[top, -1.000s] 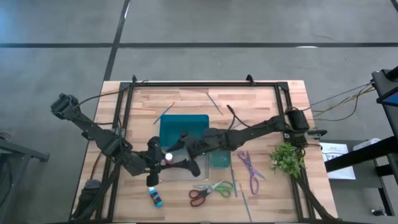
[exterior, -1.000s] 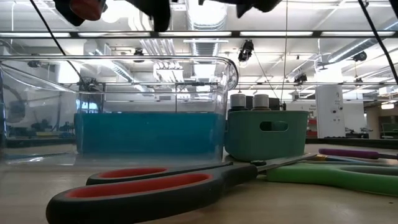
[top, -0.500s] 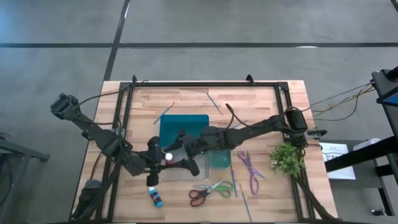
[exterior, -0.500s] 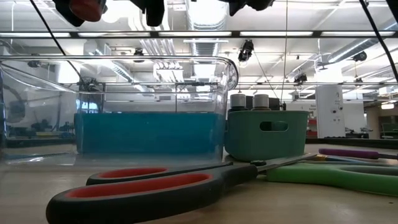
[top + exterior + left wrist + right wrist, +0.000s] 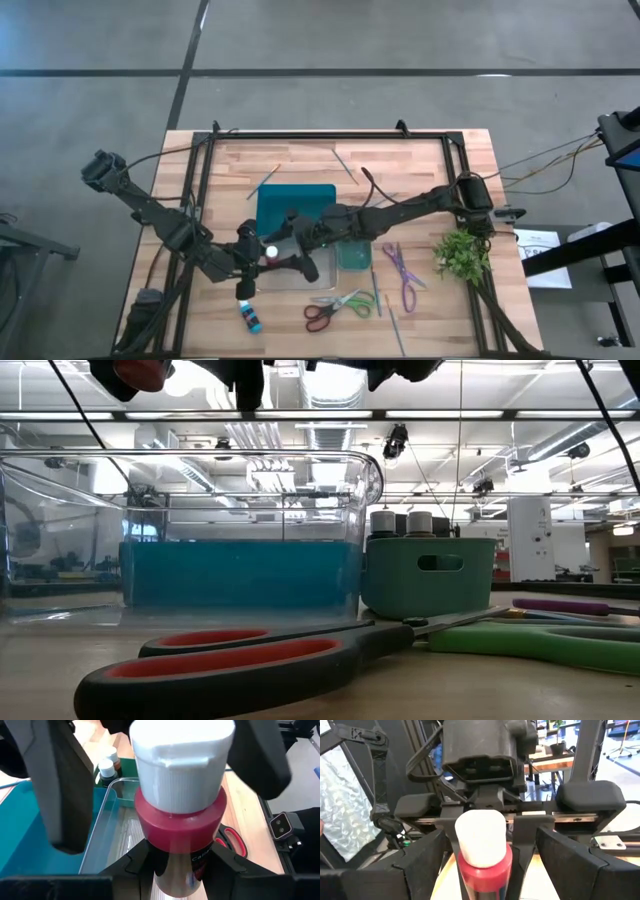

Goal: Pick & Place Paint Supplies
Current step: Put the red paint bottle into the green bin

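A red paint bottle (image 5: 177,815) with a white cap (image 5: 480,837) is held by my left gripper (image 5: 256,256) above the clear container (image 5: 290,272). My right gripper (image 5: 487,867) faces it, open, one finger on each side of the cap without touching. A blue bottle (image 5: 250,318) lies on the table near the front edge. Two bottles (image 5: 400,521) stand in the small green bin (image 5: 428,575). Red-green scissors (image 5: 338,306) and purple scissors (image 5: 400,270) lie flat, as do thin brushes (image 5: 262,181). My left gripper pinches the red bottle's lower body (image 5: 175,870) between its two fingers (image 5: 135,865). The bottle sticks out forward past the fingertips, cap end toward my right gripper, and is lifted clear over the clear container.
A teal bin (image 5: 296,205) lies behind the clear container. A green plant sprig (image 5: 460,255) sits at the right edge. More brushes (image 5: 345,165) lie toward the far edge and by the scissors (image 5: 376,292). A black frame (image 5: 320,134) rims the table.
My right gripper has edged a little toward the table's left, closing in on the bottle's cap. The left gripper and bottle have kept still.
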Tool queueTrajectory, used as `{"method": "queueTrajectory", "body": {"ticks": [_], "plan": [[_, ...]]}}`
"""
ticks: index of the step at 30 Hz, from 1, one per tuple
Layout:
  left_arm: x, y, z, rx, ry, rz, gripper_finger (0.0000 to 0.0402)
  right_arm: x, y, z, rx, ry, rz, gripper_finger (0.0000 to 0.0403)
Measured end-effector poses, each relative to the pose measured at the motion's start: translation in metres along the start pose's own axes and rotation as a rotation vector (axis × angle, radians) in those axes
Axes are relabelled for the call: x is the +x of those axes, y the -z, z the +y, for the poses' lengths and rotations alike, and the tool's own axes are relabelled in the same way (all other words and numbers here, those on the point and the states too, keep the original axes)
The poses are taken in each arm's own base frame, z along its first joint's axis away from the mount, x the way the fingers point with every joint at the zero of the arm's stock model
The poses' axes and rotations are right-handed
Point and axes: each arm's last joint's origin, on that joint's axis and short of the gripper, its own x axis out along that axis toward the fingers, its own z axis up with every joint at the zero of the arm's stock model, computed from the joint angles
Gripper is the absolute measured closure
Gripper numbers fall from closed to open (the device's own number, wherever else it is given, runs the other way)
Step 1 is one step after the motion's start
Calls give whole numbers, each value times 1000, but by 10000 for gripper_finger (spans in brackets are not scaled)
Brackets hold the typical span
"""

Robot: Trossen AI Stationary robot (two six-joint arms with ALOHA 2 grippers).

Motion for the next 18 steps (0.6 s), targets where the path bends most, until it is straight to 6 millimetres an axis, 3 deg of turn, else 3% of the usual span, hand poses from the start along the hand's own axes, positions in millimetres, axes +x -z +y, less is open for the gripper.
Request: {"method": "queueTrajectory", "body": {"ticks": [4,15,18], "plan": [[0,-1,0,-3,2,-4,271,0,-1,0,-13,7,-5,120],[0,0,0,-7,2,-3,271,0,-2,1,-73,-5,-19,276],[0,-1,0,-15,6,-6,271,0,-3,2,-86,-17,-31,293]]}}
